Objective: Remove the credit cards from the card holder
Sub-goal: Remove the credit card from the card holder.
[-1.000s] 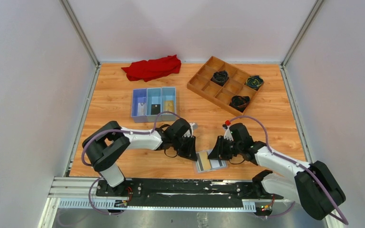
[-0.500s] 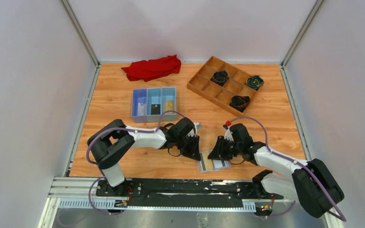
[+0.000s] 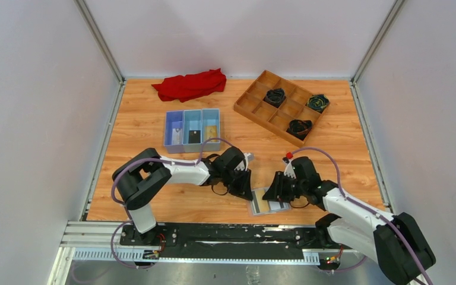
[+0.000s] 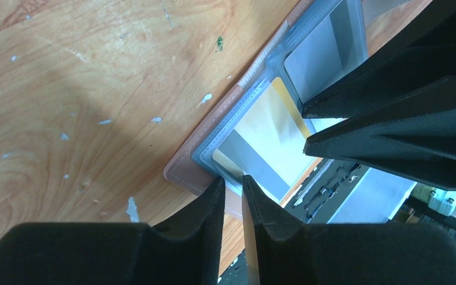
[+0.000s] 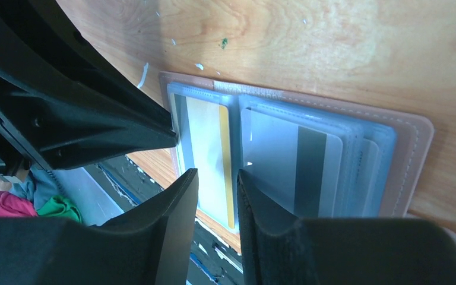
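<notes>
The card holder (image 3: 267, 206) lies open and flat near the table's front edge, tan-pink rim (image 5: 412, 148) outward. Its clear sleeves hold credit cards. A pale card with a gold strip (image 5: 205, 142) is in one panel and a whitish card with a grey stripe (image 5: 300, 166) in the other. My left gripper (image 4: 233, 179) has its tips only narrowly apart, resting at the holder's corner (image 4: 199, 163), with nothing seen between them. My right gripper (image 5: 215, 175) is open over the gold-strip panel, and nothing is between its fingers.
A blue three-compartment tray (image 3: 193, 127) with small cards in it stands behind the arms. A wooden grid tray (image 3: 280, 105) with dark bundles is at the back right. A red cloth (image 3: 191, 84) lies at the back. The black rail at the table's edge (image 3: 214, 234) runs just in front of the holder.
My left gripper has slid right, up to the holder's corner. The right gripper has drawn back a little to the right and its jaws have widened. The holder has shifted slightly right.
</notes>
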Action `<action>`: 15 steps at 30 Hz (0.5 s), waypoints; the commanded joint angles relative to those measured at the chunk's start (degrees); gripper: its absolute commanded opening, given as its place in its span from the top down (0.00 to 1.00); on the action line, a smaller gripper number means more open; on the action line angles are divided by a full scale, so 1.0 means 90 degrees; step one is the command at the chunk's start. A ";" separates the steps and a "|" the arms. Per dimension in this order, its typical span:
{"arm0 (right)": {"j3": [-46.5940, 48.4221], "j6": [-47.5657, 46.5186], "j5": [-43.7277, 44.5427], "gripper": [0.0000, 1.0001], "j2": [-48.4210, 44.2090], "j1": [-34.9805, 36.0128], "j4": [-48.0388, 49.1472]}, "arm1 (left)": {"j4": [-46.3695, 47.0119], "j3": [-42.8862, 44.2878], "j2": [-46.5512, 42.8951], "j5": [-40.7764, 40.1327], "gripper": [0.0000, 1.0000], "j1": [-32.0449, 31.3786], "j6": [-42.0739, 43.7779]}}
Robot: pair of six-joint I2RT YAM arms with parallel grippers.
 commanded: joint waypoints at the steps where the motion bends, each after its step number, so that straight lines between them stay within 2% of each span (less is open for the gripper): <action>1: 0.0143 -0.0310 0.0194 0.66 -0.0275 -0.0089 -0.0720 | -0.0154 -0.0013 0.0426 -0.0305 0.77 -0.0062 0.0212; 9: 0.0065 -0.0456 0.0360 0.66 -0.0344 -0.0121 -0.0821 | -0.0154 -0.0020 0.0440 -0.0324 0.77 -0.0062 0.0212; 15: 0.0153 -0.0627 -0.0109 0.66 0.0107 -0.0411 -0.0597 | -0.0154 -0.0021 0.0498 -0.0282 0.77 -0.0062 0.0259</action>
